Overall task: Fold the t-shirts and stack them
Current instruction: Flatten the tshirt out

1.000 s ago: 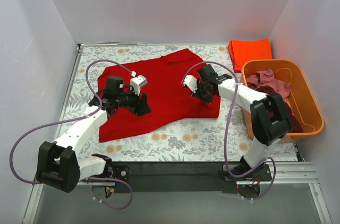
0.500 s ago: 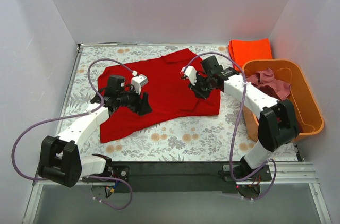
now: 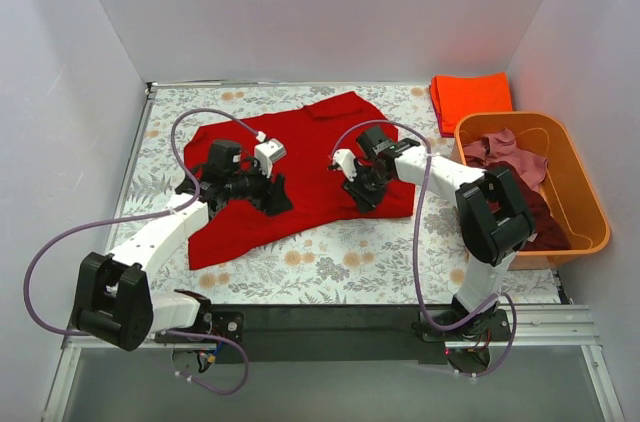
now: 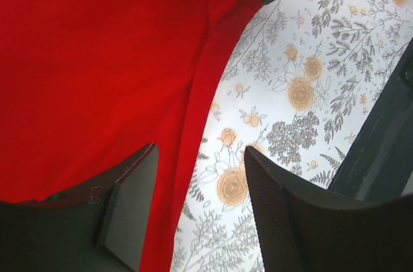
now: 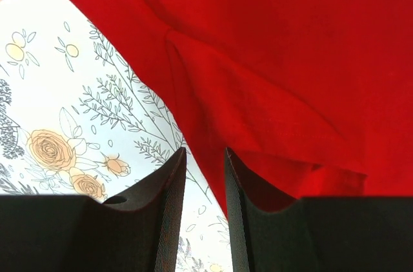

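Note:
A bright red t-shirt point(image 3: 310, 142) lies spread flat on the floral table point(image 3: 330, 262). My left gripper point(image 3: 277, 200) hovers over its front edge. In the left wrist view the left gripper point(image 4: 200, 178) is open, and the shirt's point(image 4: 97, 59) hem runs between the fingers, which grip nothing. My right gripper point(image 3: 353, 196) is low over the shirt's front right part. In the right wrist view the right gripper point(image 5: 205, 159) is open a narrow gap, with the folded red hem point(image 5: 290, 59) beside its right finger. An orange-red t-shirt point(image 3: 470, 94) lies folded at the back right.
An orange plastic tub point(image 3: 590, 212) stands at the right edge and holds a dusty pink shirt point(image 3: 505, 152) and a maroon one point(image 3: 548, 210). White walls close in the table on three sides. The arm bases sit on the dark rail along the near edge.
My right gripper's jaws have parted from shut, and it has moved left and nearer over the shirt's front edge. The left gripper has barely shifted.

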Action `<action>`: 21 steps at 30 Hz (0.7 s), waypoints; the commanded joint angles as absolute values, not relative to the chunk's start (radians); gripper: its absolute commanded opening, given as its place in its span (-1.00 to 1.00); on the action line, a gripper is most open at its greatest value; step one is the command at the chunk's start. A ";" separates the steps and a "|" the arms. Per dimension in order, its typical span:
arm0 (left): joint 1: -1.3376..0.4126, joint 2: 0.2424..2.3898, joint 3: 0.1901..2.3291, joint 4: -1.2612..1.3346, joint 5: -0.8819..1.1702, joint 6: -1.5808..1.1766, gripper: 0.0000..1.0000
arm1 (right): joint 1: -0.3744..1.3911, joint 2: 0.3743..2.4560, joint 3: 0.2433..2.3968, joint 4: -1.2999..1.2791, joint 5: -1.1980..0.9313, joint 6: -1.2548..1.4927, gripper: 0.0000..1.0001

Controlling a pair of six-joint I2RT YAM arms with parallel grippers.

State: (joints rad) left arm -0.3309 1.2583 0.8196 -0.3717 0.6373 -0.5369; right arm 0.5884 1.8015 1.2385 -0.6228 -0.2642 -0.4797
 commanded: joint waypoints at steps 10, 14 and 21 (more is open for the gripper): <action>-0.592 1.575 0.903 0.136 0.623 -0.256 -0.06 | 0.350 1.655 1.266 -0.722 -0.293 -0.578 -0.24; -0.646 1.696 0.983 0.163 0.644 -0.163 -0.07 | 0.304 1.678 1.284 -0.755 -0.288 -0.623 -0.23; -0.710 1.825 1.084 0.169 0.669 -0.049 -0.09 | 0.256 1.747 1.318 -0.781 -0.270 -0.661 -0.18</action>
State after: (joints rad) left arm -0.6926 1.8137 1.0382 0.1284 0.6346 -0.1432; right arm 0.2741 1.7176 1.2697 -0.7464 -0.2790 -0.6228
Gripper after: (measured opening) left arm 0.462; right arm 0.400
